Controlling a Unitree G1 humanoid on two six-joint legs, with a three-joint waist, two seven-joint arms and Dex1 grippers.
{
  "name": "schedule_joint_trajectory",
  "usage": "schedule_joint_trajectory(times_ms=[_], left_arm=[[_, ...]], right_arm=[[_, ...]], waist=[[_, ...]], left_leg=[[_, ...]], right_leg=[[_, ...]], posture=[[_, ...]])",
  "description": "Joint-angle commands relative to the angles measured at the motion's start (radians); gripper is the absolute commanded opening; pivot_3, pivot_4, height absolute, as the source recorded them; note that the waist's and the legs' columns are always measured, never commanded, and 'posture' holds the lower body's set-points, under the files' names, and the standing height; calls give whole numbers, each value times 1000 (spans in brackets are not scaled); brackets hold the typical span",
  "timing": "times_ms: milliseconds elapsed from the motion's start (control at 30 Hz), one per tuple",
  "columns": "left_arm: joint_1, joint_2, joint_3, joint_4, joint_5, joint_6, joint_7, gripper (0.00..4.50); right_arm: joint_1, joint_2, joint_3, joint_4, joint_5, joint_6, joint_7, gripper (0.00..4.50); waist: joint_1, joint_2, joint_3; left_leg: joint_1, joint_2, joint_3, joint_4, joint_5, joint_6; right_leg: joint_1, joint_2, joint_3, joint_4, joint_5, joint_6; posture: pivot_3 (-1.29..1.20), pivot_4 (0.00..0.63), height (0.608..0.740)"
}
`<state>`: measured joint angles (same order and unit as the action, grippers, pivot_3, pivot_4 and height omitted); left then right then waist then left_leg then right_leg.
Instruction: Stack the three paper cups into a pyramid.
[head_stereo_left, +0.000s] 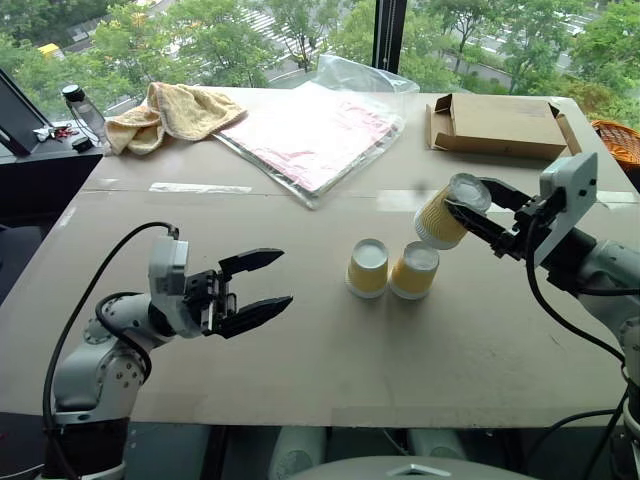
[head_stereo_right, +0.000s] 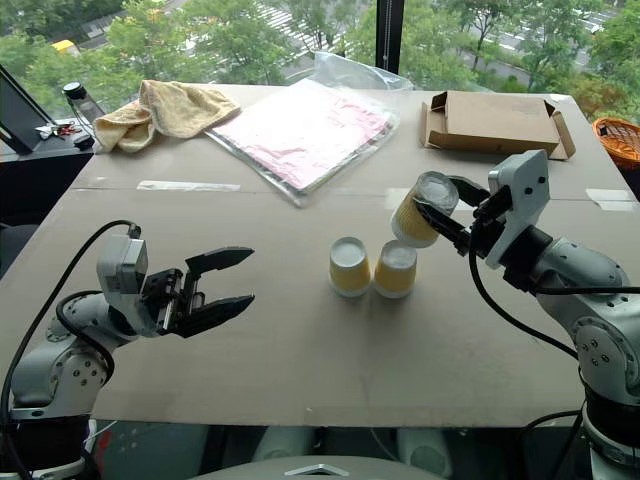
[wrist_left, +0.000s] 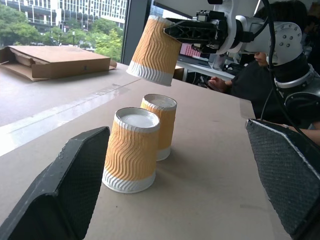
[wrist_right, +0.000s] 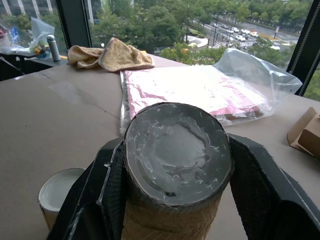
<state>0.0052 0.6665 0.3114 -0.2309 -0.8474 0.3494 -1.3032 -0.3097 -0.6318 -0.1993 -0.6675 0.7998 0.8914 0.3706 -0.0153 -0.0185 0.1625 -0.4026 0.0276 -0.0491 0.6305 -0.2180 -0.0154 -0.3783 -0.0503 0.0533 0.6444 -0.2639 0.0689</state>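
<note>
Two of the paper cups stand upside down and touching side by side mid-table: the left cup (head_stereo_left: 367, 268) and the right cup (head_stereo_left: 414, 271). The third paper cup (head_stereo_left: 445, 218) hangs tilted in the air just above and to the right of that pair, and my right gripper (head_stereo_left: 468, 200) is shut on it near its base. The right wrist view looks onto that cup's white base (wrist_right: 177, 150) between the fingers. My left gripper (head_stereo_left: 283, 278) stands open to the left of the pair, pointing at it, holding nothing. No pyramid stands.
A flat cardboard box (head_stereo_left: 495, 125) lies at the back right. A plastic bag with pink sheets (head_stereo_left: 315, 130) and a yellow towel (head_stereo_left: 170, 110) lie at the back, a bottle (head_stereo_left: 85, 110) at far left. A seated person (wrist_left: 260, 75) shows beyond the table.
</note>
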Motion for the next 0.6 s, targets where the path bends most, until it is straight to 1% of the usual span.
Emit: schedule_joint_trajectory(times_ms=[33,200,367,600], left_arm=[[9,17,53,-9,-68,39,-1,4500],[25,32,85,8,-75,59,-10,4500],[24,26,94,6,-79,72,5,4500],[20,8,97,2,-78,65,18,4500]], right_arm=[[-61,-18,26,-40,13,24,-12,2120],[-111,-6,61,-43,45,58,-19,2120],[-142,-3,79,-58,92,86,-23,2120],[-142,-6,132,-63,55,66,-23,2120]], waist=[[0,0,0],[-1,0,0],[0,0,0],[0,0,0]], left_leg=[[0,0,0,0,0,0],[0,1,0,-1,0,0],[0,1,0,-1,0,0],[0,1,0,-1,0,0]], right_leg=[[0,0,0,0,0,0],[0,1,-1,0,0,0],[-1,0,0,0,0,0],[-1,0,0,0,0,0]], posture=[[0,150,740],[0,150,740],[0,150,740],[0,150,740]])
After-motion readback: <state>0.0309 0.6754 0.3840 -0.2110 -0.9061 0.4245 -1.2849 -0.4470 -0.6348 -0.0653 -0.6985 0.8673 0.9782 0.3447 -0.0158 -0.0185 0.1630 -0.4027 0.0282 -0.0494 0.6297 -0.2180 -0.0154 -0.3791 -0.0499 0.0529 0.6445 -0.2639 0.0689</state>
